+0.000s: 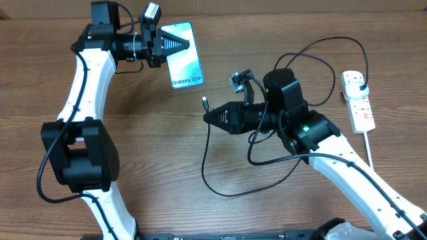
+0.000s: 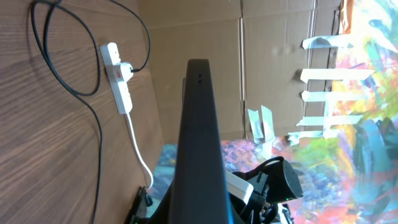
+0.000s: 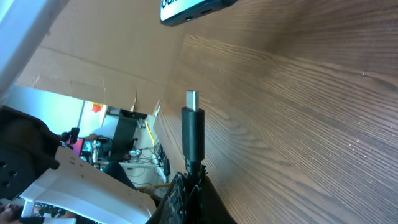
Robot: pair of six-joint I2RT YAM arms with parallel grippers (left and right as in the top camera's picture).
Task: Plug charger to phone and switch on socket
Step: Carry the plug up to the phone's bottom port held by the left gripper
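Charger (image 1: pixel 205 104) loops around right end effector (image 1: pixel 208 117), between phone (image 1: pixel 185 67) and socket (image 1: pixel 360 101).

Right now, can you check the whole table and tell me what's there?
Surface: wooden table, brown wood grain.
Job's things: phone screen lit; charger tip not in the phone, other end in the socket.
Clutter: nothing seen.
Grippers: left gripper shut on the phone; right gripper shut on the charger, just behind its tip.
Cables: charger loops across the table; socket's white lead runs toward the near edge.
Surroundings: cardboard, colourful painted sheet.
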